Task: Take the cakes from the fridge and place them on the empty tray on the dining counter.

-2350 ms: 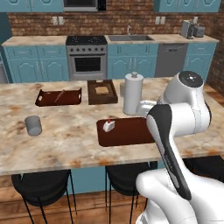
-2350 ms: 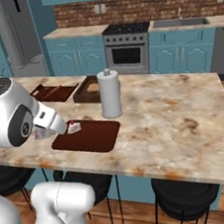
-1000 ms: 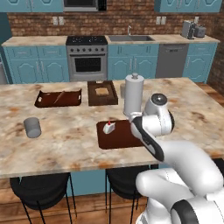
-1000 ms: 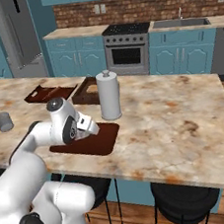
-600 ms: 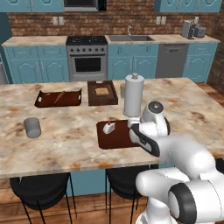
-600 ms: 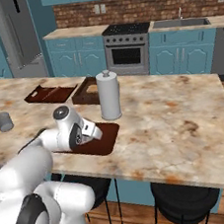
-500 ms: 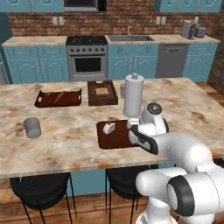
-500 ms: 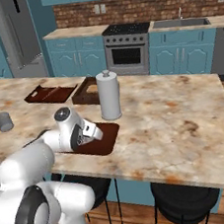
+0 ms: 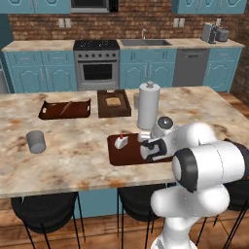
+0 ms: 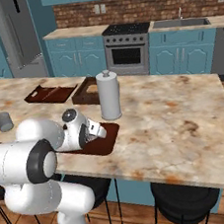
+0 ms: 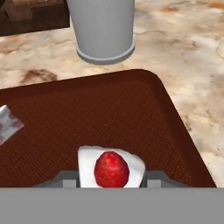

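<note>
Second cake held low over the tray, with some risk at the release.

In the hand view, we saw the cake wedge [image 11: 111, 169] pinched between the fingers of the gripper [image 9: 154, 150], low over the dark reddish-brown tray [image 11: 109, 113] on the dining counter [image 9: 78, 155]. The other cake [image 9: 120, 142] lay on the tray, well to one side of the fingers. If the fingers spread before the wedge rested, it could tip, we judged. The fingertips were cut off at the bottom, so contact with the tray was unclear.
</note>
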### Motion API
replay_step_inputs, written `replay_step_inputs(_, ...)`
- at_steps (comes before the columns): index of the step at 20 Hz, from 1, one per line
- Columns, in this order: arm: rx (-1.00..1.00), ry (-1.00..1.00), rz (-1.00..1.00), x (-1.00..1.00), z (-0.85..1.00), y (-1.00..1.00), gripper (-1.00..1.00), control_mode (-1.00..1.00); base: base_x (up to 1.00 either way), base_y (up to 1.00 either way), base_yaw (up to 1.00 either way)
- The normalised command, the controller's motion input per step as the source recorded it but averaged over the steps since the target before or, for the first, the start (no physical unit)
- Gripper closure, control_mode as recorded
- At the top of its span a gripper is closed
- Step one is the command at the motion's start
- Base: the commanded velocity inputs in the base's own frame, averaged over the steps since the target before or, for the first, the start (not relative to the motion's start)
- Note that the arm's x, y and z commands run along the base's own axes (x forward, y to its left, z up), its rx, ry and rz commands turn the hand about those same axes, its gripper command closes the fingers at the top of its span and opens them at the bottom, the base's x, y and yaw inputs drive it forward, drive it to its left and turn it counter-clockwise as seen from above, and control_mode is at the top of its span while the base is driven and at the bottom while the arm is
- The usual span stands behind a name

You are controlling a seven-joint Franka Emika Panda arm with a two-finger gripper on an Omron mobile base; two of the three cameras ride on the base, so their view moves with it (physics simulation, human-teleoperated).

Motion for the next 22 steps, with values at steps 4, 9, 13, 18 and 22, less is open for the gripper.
replay_step_inputs(4, 0.00, 0.00, 0.00, 0.39, -0.23, -0.01, 1.00, -1.00, 0.00, 0.00, 0.00)
replay_step_inputs(9, -0.02, 0.00, 0.00, 0.35, -0.26, 0.00, -1.00, -1.00, 0.00, 0.00, 0.00)
replay_step_inputs(13, -0.01, 0.00, 0.00, 0.20, -0.22, 0.00, -1.00, -1.00, 0.00, 0.00, 0.00)
replay_step_inputs(18, 0.00, 0.00, 0.00, -0.01, -0.03, 0.00, -1.00, -1.00, 0.00, 0.00, 0.00)
replay_step_inputs(22, 0.00, -0.10, 0.00, -0.21, 0.46, 0.00, -1.00, -1.00, 0.00, 0.00, 0.00)
